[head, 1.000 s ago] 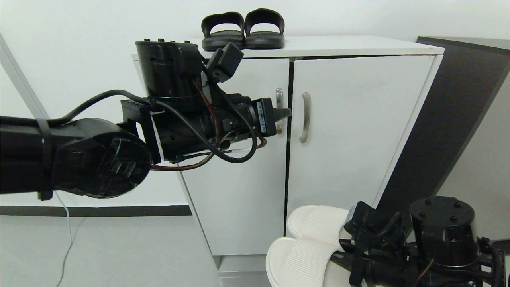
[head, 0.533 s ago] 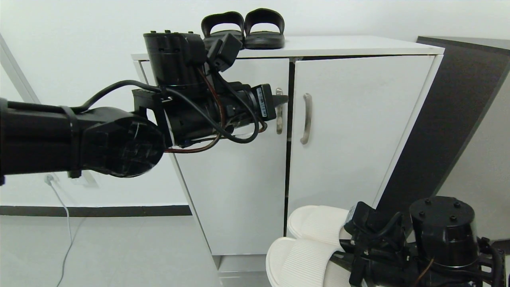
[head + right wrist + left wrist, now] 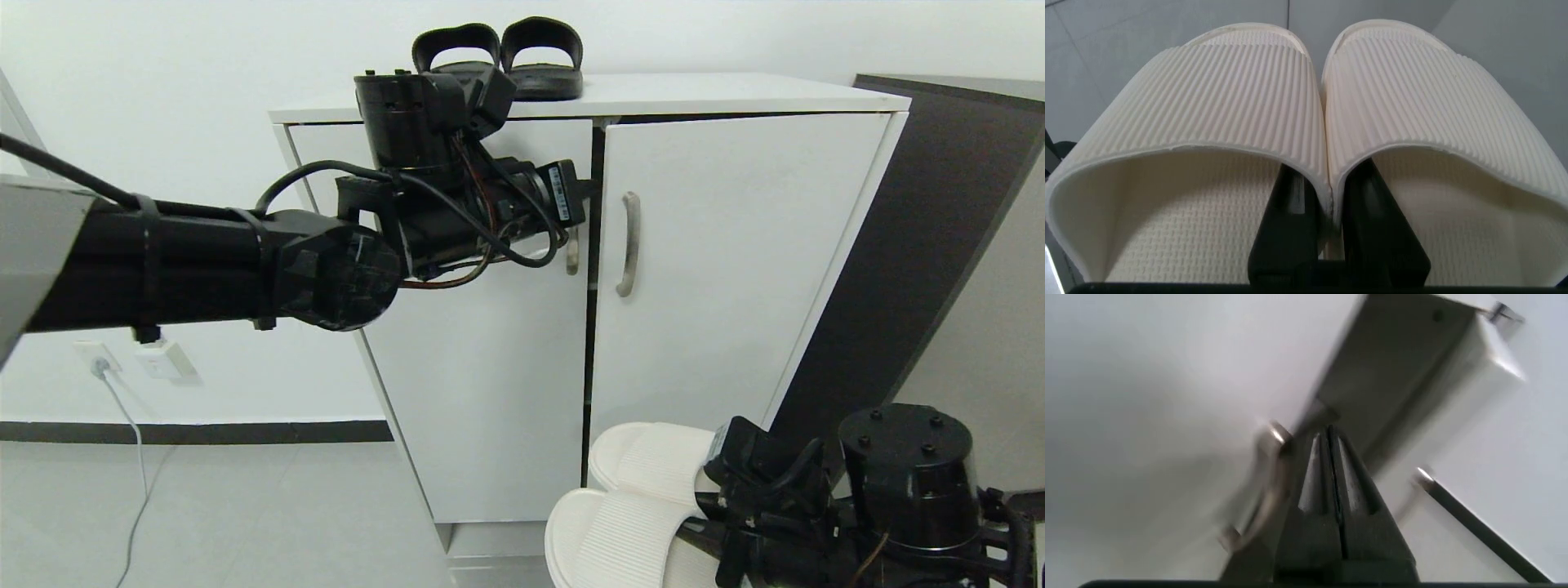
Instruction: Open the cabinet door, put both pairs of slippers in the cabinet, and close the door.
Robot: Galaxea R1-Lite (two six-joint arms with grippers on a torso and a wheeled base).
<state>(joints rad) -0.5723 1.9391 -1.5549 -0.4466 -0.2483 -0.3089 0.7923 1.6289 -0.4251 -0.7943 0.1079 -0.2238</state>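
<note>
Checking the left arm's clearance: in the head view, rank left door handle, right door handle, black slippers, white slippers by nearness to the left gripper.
From the left gripper:
1. left door handle, at its tip
2. right door handle, next door over
3. black slippers, up on the cabinet
4. white slippers, low, on the right

White cabinet, black slippers, cream slippers.
The cabinet is plain white with silver handles. The black slippers, upper centre, are plain; the cream slippers, lower right, carry fine parallel ribs across the straps and pebbled insoles. A dark grey panel stands at right; a dark skirting stripe crosses the white wall.
</note>
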